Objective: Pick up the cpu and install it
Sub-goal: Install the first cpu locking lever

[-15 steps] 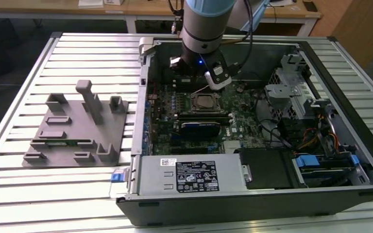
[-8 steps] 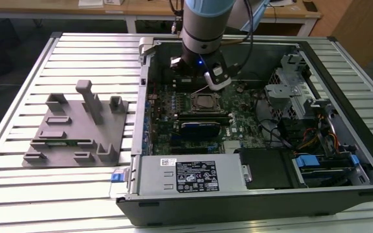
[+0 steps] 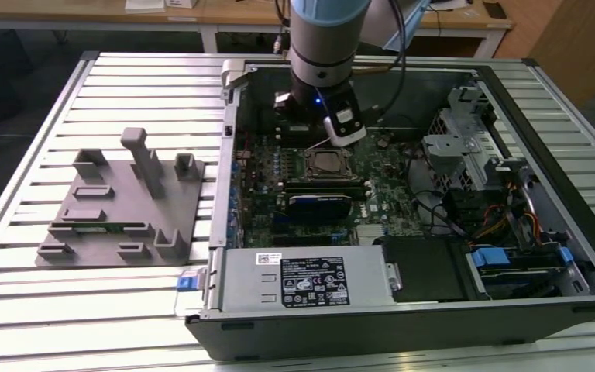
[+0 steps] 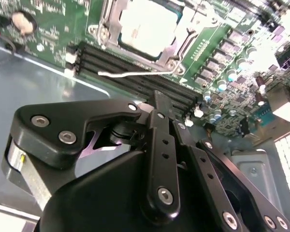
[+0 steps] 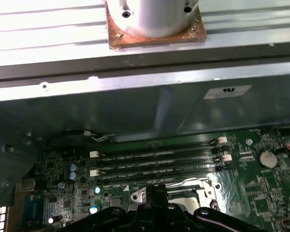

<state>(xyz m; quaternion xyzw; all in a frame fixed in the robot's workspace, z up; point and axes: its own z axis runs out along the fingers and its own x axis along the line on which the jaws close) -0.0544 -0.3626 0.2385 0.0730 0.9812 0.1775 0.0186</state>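
— Grey steel all round: where were you?

— Over the open computer case (image 3: pixel 545 294) on the slatted table (image 3: pixel 29 310), above its green motherboard (image 3: pixel 380 186).

— And the cpu?

— The cpu (image 4: pixel 147 26) lay seated in its socket (image 4: pixel 171 50), the latch lever beside it — my pincer (image 3: pixel 345 133) hung just above. It was shut.
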